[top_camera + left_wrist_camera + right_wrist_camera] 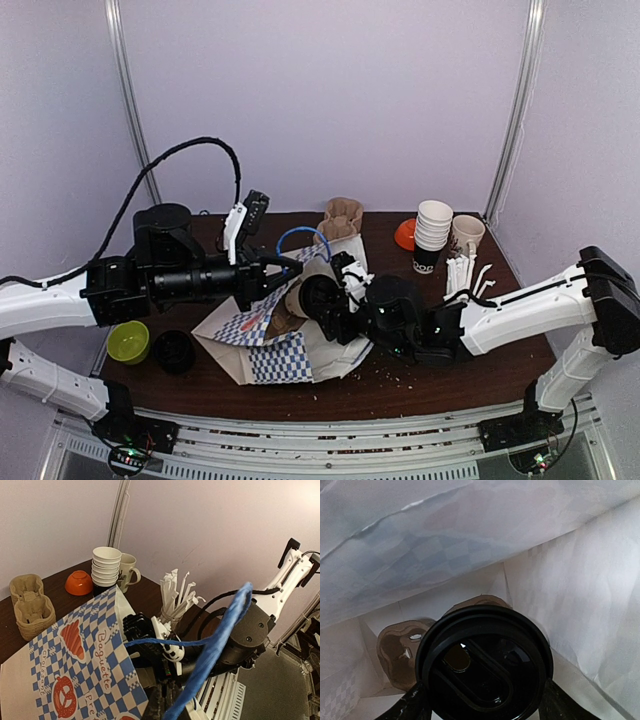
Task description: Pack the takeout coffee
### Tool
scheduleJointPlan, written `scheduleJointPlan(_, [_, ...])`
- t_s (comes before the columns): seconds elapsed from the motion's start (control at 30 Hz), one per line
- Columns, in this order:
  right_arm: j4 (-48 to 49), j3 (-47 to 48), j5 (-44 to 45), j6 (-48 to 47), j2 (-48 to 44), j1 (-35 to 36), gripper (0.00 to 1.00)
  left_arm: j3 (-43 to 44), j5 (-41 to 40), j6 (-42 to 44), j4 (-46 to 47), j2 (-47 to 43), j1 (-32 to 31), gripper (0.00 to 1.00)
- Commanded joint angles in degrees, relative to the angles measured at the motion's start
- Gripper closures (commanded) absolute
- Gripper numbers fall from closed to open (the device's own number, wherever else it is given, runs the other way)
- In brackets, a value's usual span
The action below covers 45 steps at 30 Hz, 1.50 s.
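Two grips: right gripper (pixel 336 296) clamped on the coffee cup (pixel 485 661), one finger each side of its dark lid, cup just inside the mouth of the checked bag (pixel 268 348); pulp carrier tray (pixel 399 652) sits deeper in the bag. Left gripper (pixel 290 268) pinched tight on the bag's blue handle (pixel 220 630), holding it up

On my dark wooden table (pixel 440 385) I see a checked paper bag (pixel 270 350) on its side, a green bowl (pixel 128 341), stacked cups (pixel 432 232), pulp trays (pixel 342 217), a mug (pixel 466 235).
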Motion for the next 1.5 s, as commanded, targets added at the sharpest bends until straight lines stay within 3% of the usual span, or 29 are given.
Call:
scheduleJointPlan(0.0, [1.7,-1.3,3.3,1.0,0.4,-0.3,0.49,1.1,1.4,1.1,-2.0,-1.1,-0.3,1.0])
scheduleJointPlan(0.3, [3.5,-3.2,1.1,2.8,-1.4,-0.1,0.49,0.3,4.4,1.7,-5.4,-4.6,-0.3,1.0])
scheduleJointPlan(0.6, [7.4,-4.9,0.1,2.7,-3.2,0.1,0.49,1.9,13.4,1.7,-6.7,-0.8,-0.3,1.0])
scheduleJointPlan(0.93, [12.3,-6.8,0.1,1.6,-3.3,0.8,0.49,1.5,18.0,-0.8,-3.3,0.2,-0.3,1.0])
scheduleJointPlan(1.17, [9.3,-9.5,2.3,1.9,-10.0,2.0,0.49,3.9,22.3,-2.8,-1.7,2.4,-0.3,1.0])
scheduleJointPlan(1.47, [8.1,-13.5,2.7,2.4,-16.4,4.1,0.49,-0.1,21.8,-3.9,2.3,1.9,-0.3,1.0])
